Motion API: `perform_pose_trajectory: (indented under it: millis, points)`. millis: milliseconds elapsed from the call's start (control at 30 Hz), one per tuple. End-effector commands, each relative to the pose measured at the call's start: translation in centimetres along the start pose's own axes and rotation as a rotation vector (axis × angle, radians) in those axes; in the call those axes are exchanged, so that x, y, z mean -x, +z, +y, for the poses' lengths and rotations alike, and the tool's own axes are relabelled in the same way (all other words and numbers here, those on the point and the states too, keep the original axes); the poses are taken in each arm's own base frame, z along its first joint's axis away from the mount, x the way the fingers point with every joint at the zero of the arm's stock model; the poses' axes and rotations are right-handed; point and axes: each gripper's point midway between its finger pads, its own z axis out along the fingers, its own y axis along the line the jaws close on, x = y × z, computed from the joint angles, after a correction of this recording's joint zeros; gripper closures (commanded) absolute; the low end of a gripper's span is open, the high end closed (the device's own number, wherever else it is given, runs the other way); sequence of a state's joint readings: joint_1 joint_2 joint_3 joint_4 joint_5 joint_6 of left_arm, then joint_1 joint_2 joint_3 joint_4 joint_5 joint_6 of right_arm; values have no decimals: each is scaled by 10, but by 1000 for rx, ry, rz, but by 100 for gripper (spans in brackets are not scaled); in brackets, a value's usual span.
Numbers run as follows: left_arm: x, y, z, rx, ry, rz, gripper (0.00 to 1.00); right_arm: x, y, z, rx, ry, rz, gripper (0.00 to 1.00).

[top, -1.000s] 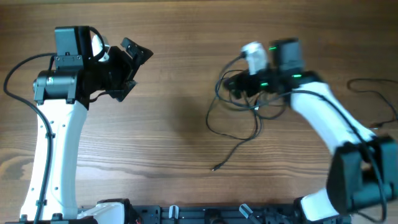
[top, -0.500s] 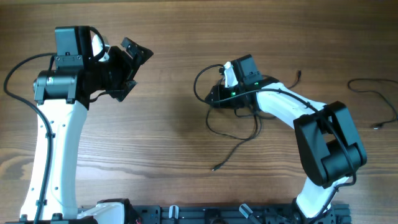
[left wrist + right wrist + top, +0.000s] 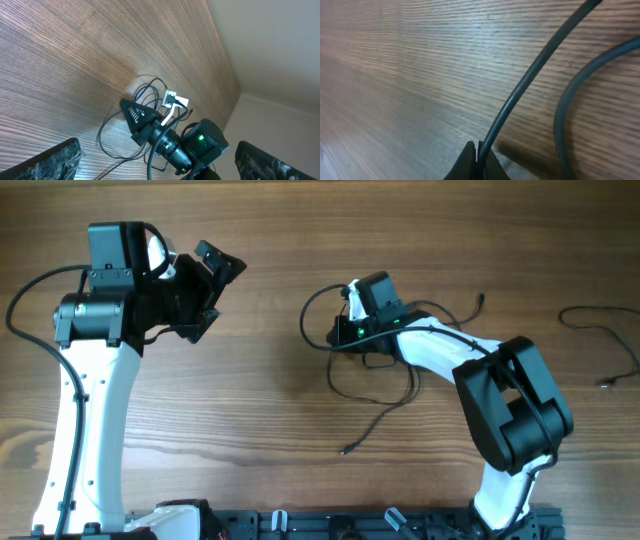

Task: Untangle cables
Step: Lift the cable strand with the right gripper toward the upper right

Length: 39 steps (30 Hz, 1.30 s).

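Note:
The cables (image 3: 409, 382) lie as a loose black tangle on the wooden table, right of centre, with one plug end (image 3: 345, 450) trailing toward the front. My right gripper (image 3: 337, 335) sits low at the tangle's left edge. The right wrist view shows it (image 3: 479, 150) shut on one thin black cable (image 3: 535, 65), which rises up and to the right. A second strand (image 3: 570, 100) curves beside the first. My left gripper (image 3: 212, 295) hangs open and empty over the table's left side, well apart from the tangle. In its wrist view both fingers (image 3: 50, 162) frame the right gripper (image 3: 137, 117) and the cables (image 3: 145, 89).
A separate thin black cable (image 3: 585, 327) lies by itself near the table's right edge. Another short cable end (image 3: 480, 301) pokes out behind the right arm. The right arm's white links (image 3: 450, 355) arch over the tangle. A black rail (image 3: 330, 525) runs along the front edge.
The right gripper moved left across the tangle and closed on a cable. The left arm has stayed still and open.

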<state>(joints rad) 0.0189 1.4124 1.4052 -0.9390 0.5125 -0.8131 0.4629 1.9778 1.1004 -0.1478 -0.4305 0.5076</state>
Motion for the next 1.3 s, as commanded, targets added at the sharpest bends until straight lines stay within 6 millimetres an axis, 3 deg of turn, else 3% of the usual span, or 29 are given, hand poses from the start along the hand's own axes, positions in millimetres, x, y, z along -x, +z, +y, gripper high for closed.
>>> perform_pose_trajectory:
  millis: [0, 67, 133, 200, 233, 267, 300, 367, 400, 467, 533, 600, 667, 733, 767, 833, 867, 933, 967, 1033, 1067, 1100, 1167, 1233, 1267]
  points:
    - [2, -1, 0, 3, 21, -13, 0, 65, -84, 61, 108, -170, -220, 96]
    - [2, -1, 0, 3, 21, -13, 0, 109, -175, 102, 154, -367, -474, 96]
    - [2, -1, 0, 3, 21, -13, 0, 128, -237, 122, 173, -484, -643, 96]
    - [2, -1, 0, 3, 21, -13, 0, 136, -294, 135, 197, -562, -790, 96]
    - [2, -1, 0, 3, 21, -13, 0, 134, -335, 148, 241, -628, -881, 96]
    - [2, -1, 0, 3, 21, -13, 0, 129, -363, 157, 268, -689, -939, 96]
    - [2, -1, 0, 3, 21, -13, 0, 127, -373, 158, 249, -727, -966, 96]
    - [2, -1, 0, 3, 21, -13, 0, 126, -371, 154, 175, -829, -974, 96]
    - [2, -1, 0, 3, 22, -13, 0, 134, -364, 138, 75, -828, -972, 96]
    - [2, -1, 0, 3, 21, -13, 0, 145, -359, 121, 21, -705, -973, 96]
    - [2, -1, 0, 3, 21, -13, 0, 150, -360, 121, 30, -687, -992, 96]
    - [2, -1, 0, 3, 22, -13, 0, 160, -386, 142, 179, -571, -1100, 96]
    - [2, -1, 0, 3, 21, -13, 0, 160, -398, 155, 285, -528, -1129, 96]
    - [2, -1, 0, 3, 21, -13, 0, 163, -388, 141, 202, -523, -1110, 96]
    - [2, -1, 0, 3, 21, -13, 0, 163, -374, 124, 137, -470, -1060, 95]
    - [2, -1, 0, 3, 21, -13, 0, 158, -344, 68, -69, -278, -946, 96]
    - [2, -1, 0, 3, 21, -13, 0, 149, -332, 24, -253, -158, -883, 96]
    - [2, -1, 0, 3, 21, -13, 0, 125, -328, -41, -543, 58, -819, 96]
    - [2, -1, 0, 3, 21, -13, 0, 98, -332, -81, -736, 205, -770, 96]
    - [2, -1, 0, 3, 21, -13, 0, 71, -323, -102, -833, 260, -660, 96]
    - [2, -1, 0, 3, 22, -13, 0, 67, -309, -99, -785, 245, -599, 96]
    - [2, -1, 0, 3, 21, -13, 0, 61, -281, -83, -652, 155, -479, 96]
    - [2, -1, 0, 3, 21, -13, 0, 48, -236, -39, -354, -46, -294, 96]
    - [2, -1, 0, 3, 21, -13, 0, 16, -196, 16, 7, -267, -100, 95]
    - [2, -1, 0, 3, 21, -13, 0, 6, -185, 18, 29, -273, -51, 95]
